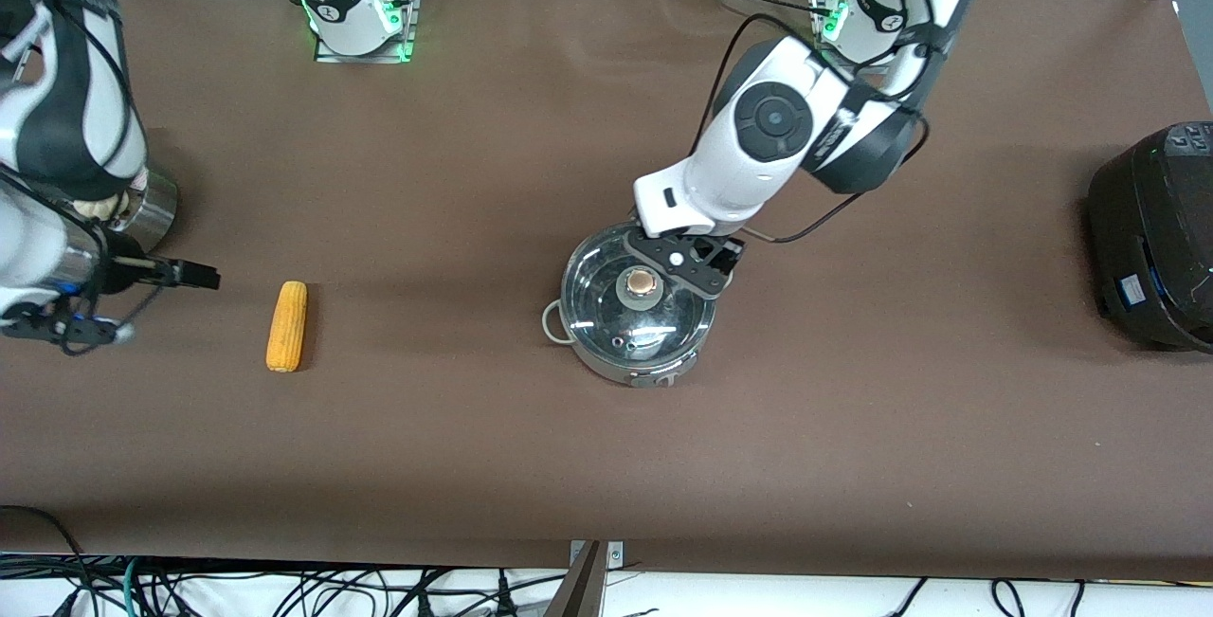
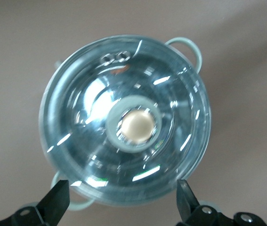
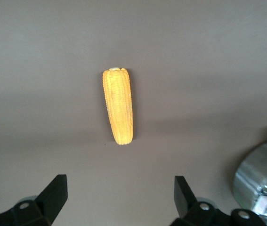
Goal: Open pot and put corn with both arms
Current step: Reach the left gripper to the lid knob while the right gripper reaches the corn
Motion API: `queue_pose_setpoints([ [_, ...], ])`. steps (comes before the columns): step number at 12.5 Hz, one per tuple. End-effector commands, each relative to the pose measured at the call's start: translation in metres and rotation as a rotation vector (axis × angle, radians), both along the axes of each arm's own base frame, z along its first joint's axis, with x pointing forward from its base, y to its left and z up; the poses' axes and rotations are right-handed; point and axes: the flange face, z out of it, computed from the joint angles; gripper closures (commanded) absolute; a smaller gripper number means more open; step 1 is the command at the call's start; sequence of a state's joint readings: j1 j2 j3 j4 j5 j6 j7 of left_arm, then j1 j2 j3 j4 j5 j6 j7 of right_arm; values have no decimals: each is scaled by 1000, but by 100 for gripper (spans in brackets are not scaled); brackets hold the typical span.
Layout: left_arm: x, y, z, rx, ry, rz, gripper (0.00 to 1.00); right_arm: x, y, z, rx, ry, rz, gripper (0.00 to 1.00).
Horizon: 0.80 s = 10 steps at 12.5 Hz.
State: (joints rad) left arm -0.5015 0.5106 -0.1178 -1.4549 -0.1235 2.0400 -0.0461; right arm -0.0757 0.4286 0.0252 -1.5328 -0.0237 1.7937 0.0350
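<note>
**Pot closed, corn on table, both grippers spread**

Pot (image 1: 637,314) stands at the centre of the front view on the brown table (image 1: 606,465), its glass lid (image 2: 124,127) on, the knob (image 1: 641,283) at the lid's middle. Left gripper (image 1: 697,262) hangs over the pot's upper rim, fingers (image 2: 58,200) spread wide, holding nothing. Corn (image 1: 286,325) lies flat at centre-left of the front view, well apart from the pot. Right gripper (image 1: 185,273), at the left edge, hangs just beside the corn, fingers (image 3: 53,195) spread and empty. A steel basket (image 1: 152,209) stands at the left edge, a black cooker (image 1: 1151,238) at the right edge.
</note>
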Motion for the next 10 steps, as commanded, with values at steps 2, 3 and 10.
queue_pose_setpoints([
  [2,23,-4,-9,-28,-93,-13,0,16,5,-104,21,44,17,0],
  [3,25,-6,-14,-22,-114,-18,0,17,12,-119,21,43,26,0],
  [10,4,-37,-47,82,-153,-129,0,3,18,-181,19,49,40,0],
])
